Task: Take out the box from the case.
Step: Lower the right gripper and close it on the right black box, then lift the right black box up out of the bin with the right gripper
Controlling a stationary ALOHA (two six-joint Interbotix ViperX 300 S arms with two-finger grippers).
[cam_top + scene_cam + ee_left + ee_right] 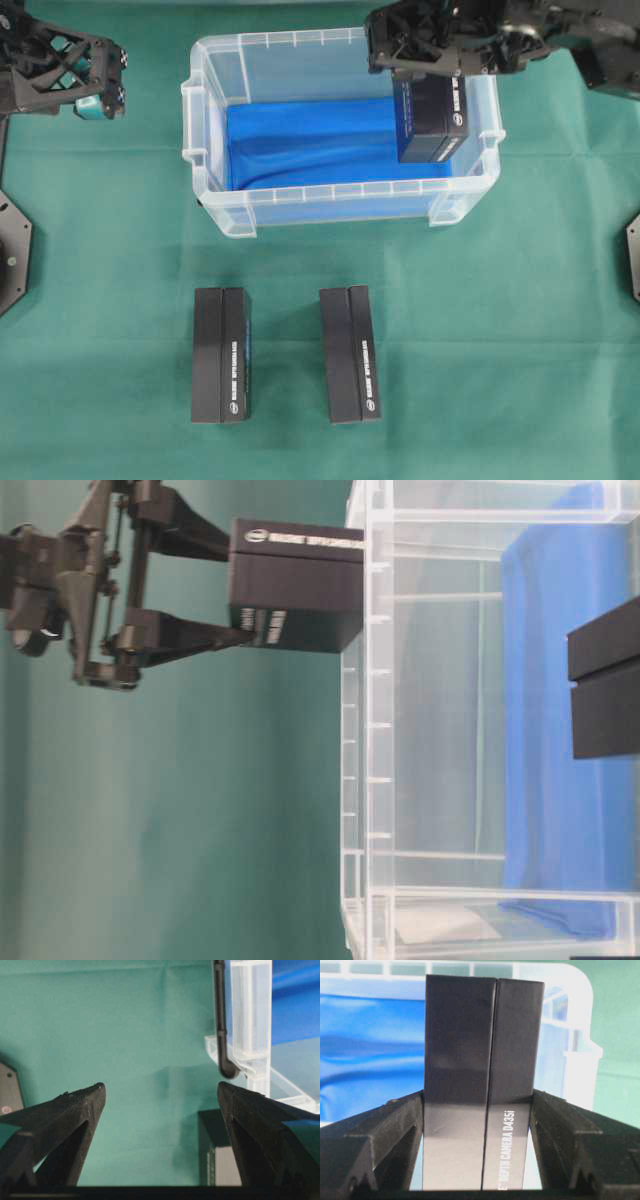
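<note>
My right gripper is shut on a black box printed "DEPTH CAMERA D435i". Its fingers press both long sides. The box hangs over the right end of the case, a clear plastic bin with a blue lining. In the table-level view, which is turned on its side, the box is level with the case's rim and off the floor. My left gripper stands open at the far left, away from the case, with only green cloth between its fingertips.
Two more black boxes lie side by side on the green cloth in front of the case. One of them shows below my left gripper's right finger. Arm bases sit at the left and right table edges.
</note>
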